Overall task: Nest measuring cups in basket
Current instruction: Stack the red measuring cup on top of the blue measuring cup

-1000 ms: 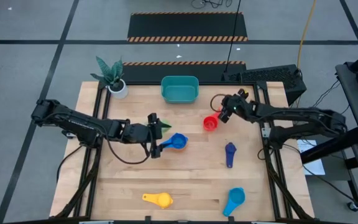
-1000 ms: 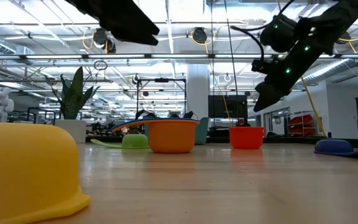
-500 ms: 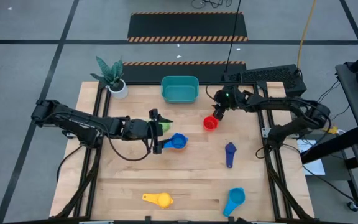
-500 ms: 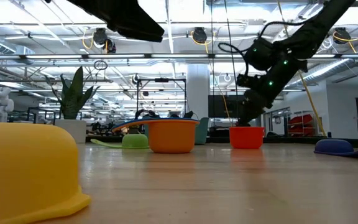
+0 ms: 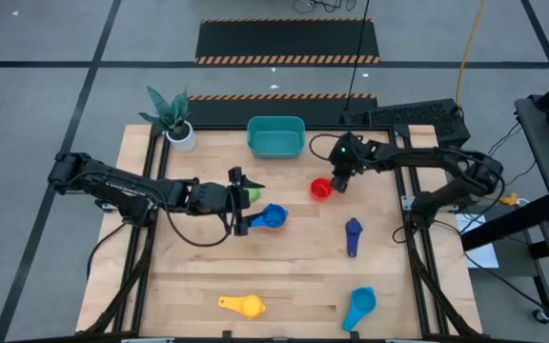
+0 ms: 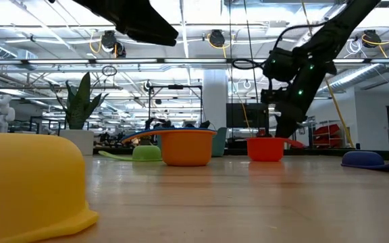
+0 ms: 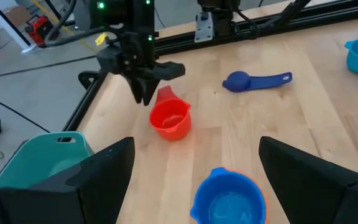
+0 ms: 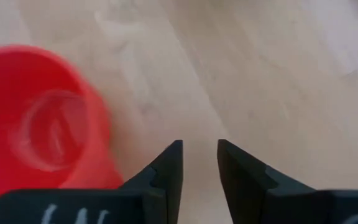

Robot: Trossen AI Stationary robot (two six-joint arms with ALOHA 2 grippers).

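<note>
**A:** What's in the basket (image 5: 275, 136)?

**B:** As far as the overhead shows, only bare teal floor. It sits at the far edge of the table (image 5: 198, 276), beside the potted plant (image 5: 172, 116).

**A:** And the cups?

**B:** All out on the wood. Red cup (image 5: 321, 188) stands upright with nothing in it; the right gripper (image 5: 337, 181) is down at its handle, fingers a narrow gap apart with nothing showing between them (can't tell if it's gripping). Left gripper (image 5: 240, 202) spread wide over the blue cup (image 5: 272, 217), green cup (image 5: 252, 193) beside it. Navy cup (image 5: 353, 233), light blue cup (image 5: 358, 307) and yellow cup (image 5: 243, 305) lie nearer the front.
</note>
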